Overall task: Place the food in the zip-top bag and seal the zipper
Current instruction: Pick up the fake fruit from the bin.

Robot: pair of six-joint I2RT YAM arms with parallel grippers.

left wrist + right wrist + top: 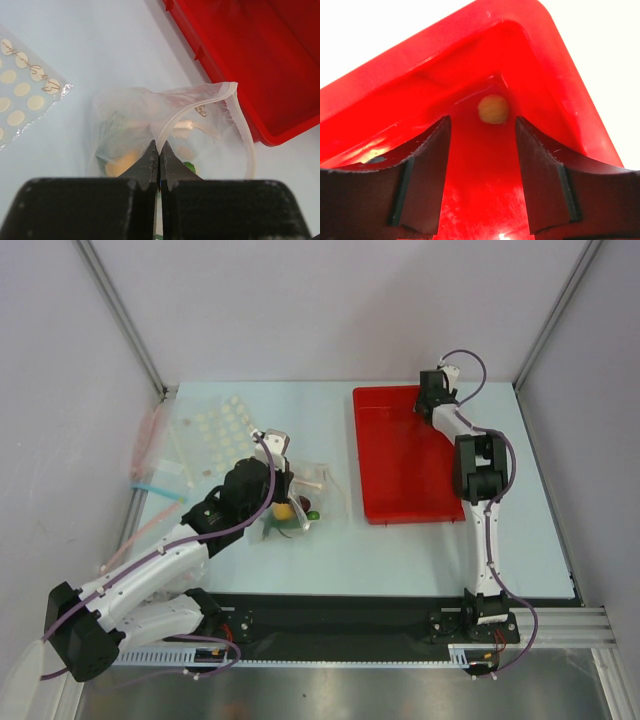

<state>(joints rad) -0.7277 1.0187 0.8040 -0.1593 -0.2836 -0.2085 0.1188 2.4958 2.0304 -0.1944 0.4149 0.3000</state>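
Left gripper – jaws pinched tight on rim of zip-top bag, food inside. Right gripper – jaws wide apart, empty, pale ball ahead in red tray corner.

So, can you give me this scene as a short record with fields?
left gripper: shut on zip-top bag rim
right gripper: open, over red tray corner
bag mouth: open, unsealed
in bag: yellow and green food
in tray corner: small yellowish ball, ahead of the gripper
nearby: second dotted bag
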